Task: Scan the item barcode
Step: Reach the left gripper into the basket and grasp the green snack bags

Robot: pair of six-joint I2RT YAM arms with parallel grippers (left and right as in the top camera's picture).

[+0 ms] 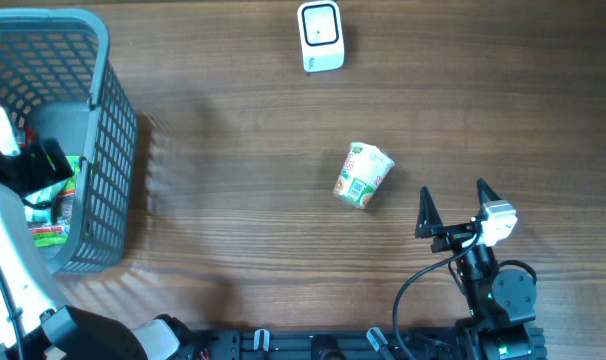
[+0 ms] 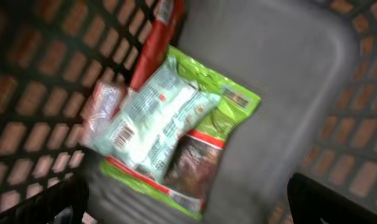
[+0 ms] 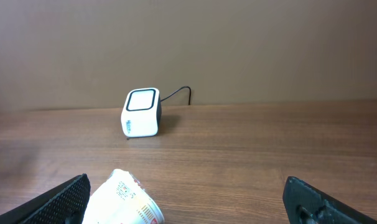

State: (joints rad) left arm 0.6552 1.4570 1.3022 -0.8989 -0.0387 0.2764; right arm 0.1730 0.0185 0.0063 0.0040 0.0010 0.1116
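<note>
Wooden tabletop (image 1: 233, 150) bears the noodle cup (image 1: 364, 176) on its side near my right gripper (image 1: 452, 192) — it and my left gripper (image 2: 187, 183), down in the basket (image 1: 108, 60), both gape empty — and the cup looks light and crushable, so I'd pinch gently mid-body.

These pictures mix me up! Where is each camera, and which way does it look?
Overhead: above the brown wooden table, looking straight down at grey plastic basket, white boxy scanner, tipped paper cup; left arm and right arm show.
Left wrist: on left arm, facing down into the basket at colourful snack packets; open left gripper shows.
Right wrist: on right arm, facing across the table; open right gripper shows.
Overhead and right wrist share scanner and cup.
</note>
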